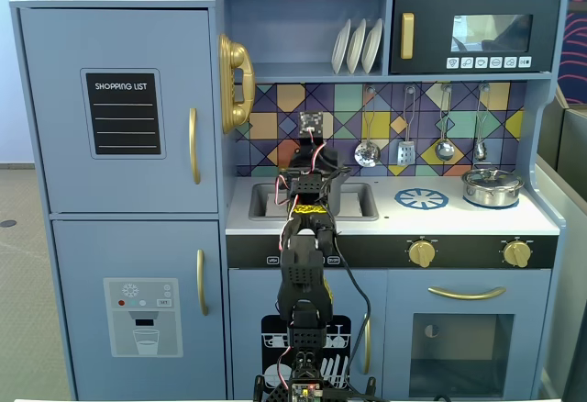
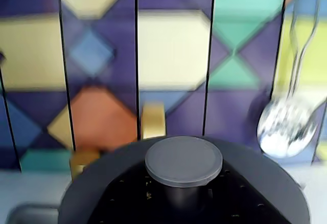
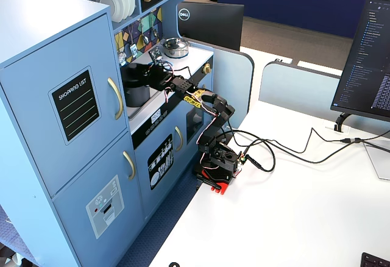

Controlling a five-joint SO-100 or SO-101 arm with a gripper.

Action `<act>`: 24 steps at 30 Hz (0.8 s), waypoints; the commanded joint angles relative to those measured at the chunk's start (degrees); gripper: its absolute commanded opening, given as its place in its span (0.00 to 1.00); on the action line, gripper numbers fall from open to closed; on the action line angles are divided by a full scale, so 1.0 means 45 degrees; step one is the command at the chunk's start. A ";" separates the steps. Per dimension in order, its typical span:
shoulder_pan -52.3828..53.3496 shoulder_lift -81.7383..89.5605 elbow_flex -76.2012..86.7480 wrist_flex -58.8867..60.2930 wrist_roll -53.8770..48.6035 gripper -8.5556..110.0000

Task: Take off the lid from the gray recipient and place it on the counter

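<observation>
The dark gray lid [image 2: 265,175] fills the bottom of the wrist view, its round knob [image 2: 184,160] close under the camera. The gray recipient [image 3: 137,95] stands at the sink of the toy kitchen and shows partly behind the arm in a fixed view [image 1: 334,198]. My gripper [image 3: 145,72] hovers right over the pot's top. Its jaws show in the wrist view, but the arm hides them in the fixed views. The white counter [image 1: 459,220] with its blue burner print [image 1: 422,199] lies to the right of the sink.
A shiny steel pot with a glass lid [image 1: 492,186] stands at the counter's right end. Steel utensils hang on the tiled back wall [image 1: 408,136]; a ladle [image 2: 286,127] is near the lid. A gold faucet [image 2: 153,119] stands behind the pot. The sink basin [image 1: 359,202] is recessed.
</observation>
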 commanded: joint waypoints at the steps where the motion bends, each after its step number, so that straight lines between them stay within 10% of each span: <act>1: -0.0137 0.1484 -0.0879 0.0352 -0.0234 0.07; 24: 0.6523 0.0879 0.2090 -0.2051 0.0859 0.07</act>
